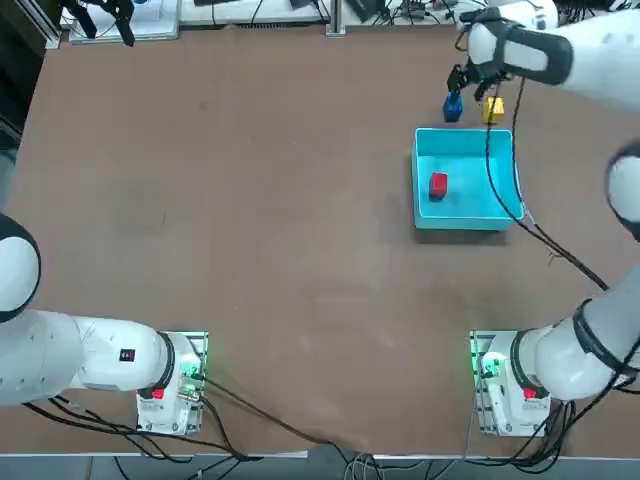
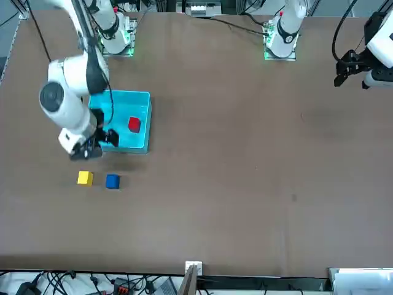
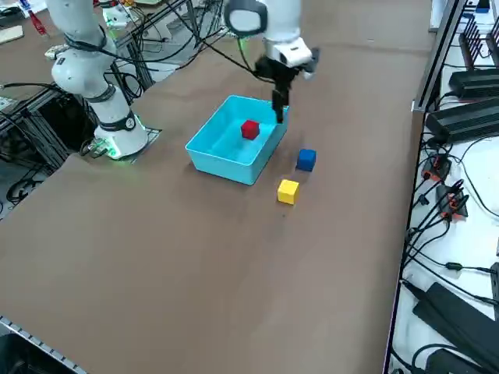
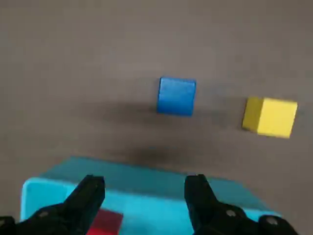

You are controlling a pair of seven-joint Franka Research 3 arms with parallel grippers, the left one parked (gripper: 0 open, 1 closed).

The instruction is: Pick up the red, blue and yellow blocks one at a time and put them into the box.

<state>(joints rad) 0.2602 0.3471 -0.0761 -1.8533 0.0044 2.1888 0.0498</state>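
Red block (image 1: 438, 185) sits in the box (image 4: 146, 196), below the jaws; they're wide apart, empty, high over its rim. Blue block (image 4: 176, 96) lies just ahead, yellow block (image 4: 276, 117) farther right: dropping too soon could clip that rim.

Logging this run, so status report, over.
Right pincer open, above box; red block inside; blue, yellow outside on table.

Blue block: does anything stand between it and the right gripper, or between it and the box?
Nothing visible stands between the blue block and the open right gripper. Toward the box, only the box's own thin wall must be cleared.
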